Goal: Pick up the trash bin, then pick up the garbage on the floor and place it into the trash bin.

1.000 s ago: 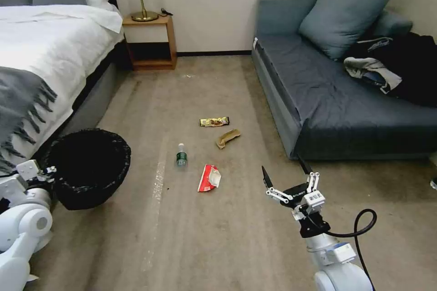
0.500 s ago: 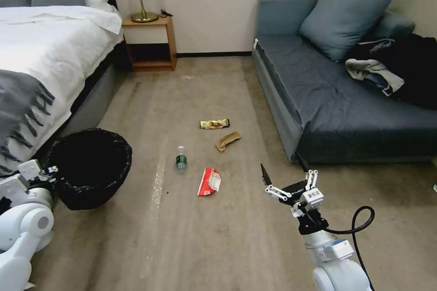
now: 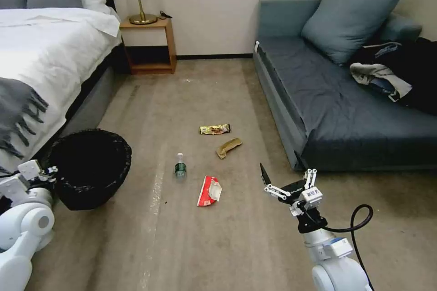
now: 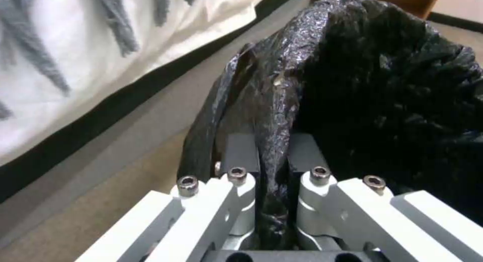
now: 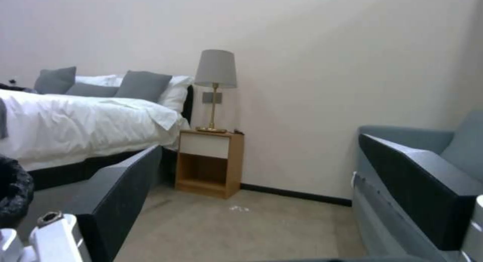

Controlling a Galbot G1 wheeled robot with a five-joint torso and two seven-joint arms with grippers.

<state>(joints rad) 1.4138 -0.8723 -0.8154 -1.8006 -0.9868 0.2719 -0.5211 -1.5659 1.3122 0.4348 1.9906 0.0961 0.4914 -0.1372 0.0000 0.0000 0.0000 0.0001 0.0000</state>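
Black crinkled plastic lines the trash bin [image 3: 91, 168], which sits at the robot's left beside the bed [image 3: 41, 68]; whether its base touches the carpet cannot be told.

Left end effector [image 4: 269, 167]: clamped on a fold of the bin's bag at the near rim, the black film pinched between the two dark pads [image 4: 240, 152]. In the head view it sits at the bin's left edge [image 3: 38, 172].

Right end effector [image 3: 287, 179]: spread wide, holding nothing, raised above the carpet [image 3: 218, 245] near the front corner of the sofa [image 3: 346, 113], well apart from the litter.

Garbage, four items on the carpet between bed and sofa:
- red-and-white wrapper [image 3: 209, 190], nearest the robot, lying flat;
- small clear bottle [image 3: 180, 167] with green label, on its side, just left of the red-and-white wrapper and a little farther off;
- crumpled brown paper [image 3: 228, 147], farther off, toward the sofa;
- gold-brown snack wrapper [image 3: 215, 128], farthest, just beyond the brown paper.

Other fittings: wooden nightstand [image 3: 148, 45] against the far wall with a brass lamp [image 3: 140, 4] on top; grey and black clothes [image 3: 396, 72] heaped on the sofa's right end, beside a blue cushion [image 3: 350, 18].
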